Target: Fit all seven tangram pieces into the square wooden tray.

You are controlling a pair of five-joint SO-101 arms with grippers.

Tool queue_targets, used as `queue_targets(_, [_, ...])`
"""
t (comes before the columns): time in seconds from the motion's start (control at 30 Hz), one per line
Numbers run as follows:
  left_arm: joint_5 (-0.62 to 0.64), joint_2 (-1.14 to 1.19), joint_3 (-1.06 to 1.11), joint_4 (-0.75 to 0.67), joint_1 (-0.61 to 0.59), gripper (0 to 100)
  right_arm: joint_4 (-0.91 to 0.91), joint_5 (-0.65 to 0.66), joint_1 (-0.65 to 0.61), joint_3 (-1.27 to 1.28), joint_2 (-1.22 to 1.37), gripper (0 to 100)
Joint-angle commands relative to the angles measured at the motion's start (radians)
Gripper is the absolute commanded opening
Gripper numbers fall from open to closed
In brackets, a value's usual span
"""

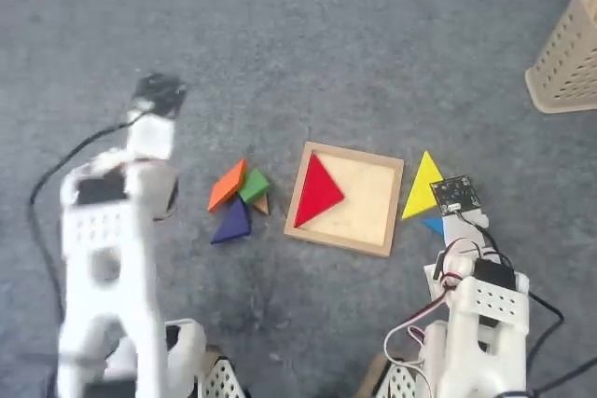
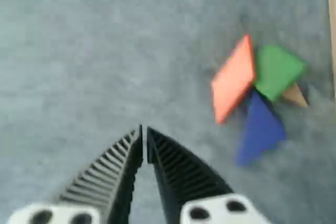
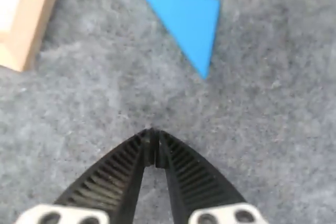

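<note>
Red triangle (image 1: 317, 190) sits in the wooden tray (image 1: 384, 221); both arms' jaws are together, empty. The light-blue triangle (image 3: 186, 14) near the tray, thin, stiff and light, probably wants pinching across its edges

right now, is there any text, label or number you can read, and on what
None can be read.
Red triangle and blue triangle: plain, no print.
Wooden tray: bare wood.
Circuit board: any markings are too small to read.
</note>
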Motion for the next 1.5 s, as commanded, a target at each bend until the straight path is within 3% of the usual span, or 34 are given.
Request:
queue_targets(0.0, [0.008, 0.170, -0.104, -0.006, 0.103, 8, -0.012, 0.012, -0.008, 0.000, -0.024, 0.9])
queue_targets(0.13, [0.103, 0.284, -0.113, -0.150, 0.173, 13, -0.012, 0.011, -0.008, 0.000, -0.024, 0.9])
queue_targets(0.27, [0.298, 0.327, -0.082, -0.269, 0.172, 11, -0.012, 0.009, -0.001, -0.008, -0.024, 1.0])
queue_targets(0.33, [0.341, 0.302, -0.064, -0.284, 0.114, 10, -0.005, 0.009, 0.001, -0.028, -0.021, 1.8])
queue_targets(0.47, [0.399, 0.245, 0.041, -0.384, 0.008, 11, 0.085, -0.021, 0.068, -0.189, -0.013, 13.0])
queue_targets(0.6, [0.400, 0.187, 0.133, -0.519, -0.031, 11, 0.217, -0.074, 0.025, -0.391, -0.012, 12.1])
queue_targets(0.8, [0.404, 0.130, 0.166, -0.526, -0.029, 11, 0.387, -0.273, -0.217, -0.680, 0.127, 12.1])
queue_targets(0.97, [0.404, 0.130, 0.166, -0.526, -0.031, 11, 0.354, -0.393, -0.329, -0.888, 0.441, 15.8])
queue_targets(1.23, [0.446, 0.129, 0.166, -0.525, -0.029, 11, 0.337, -0.506, -0.334, -1.174, 0.934, 22.3])
queue_targets(1.47, [0.446, 0.130, 0.166, -0.525, -0.029, 11, 0.240, -0.511, -0.292, -1.192, 1.107, 28.2])
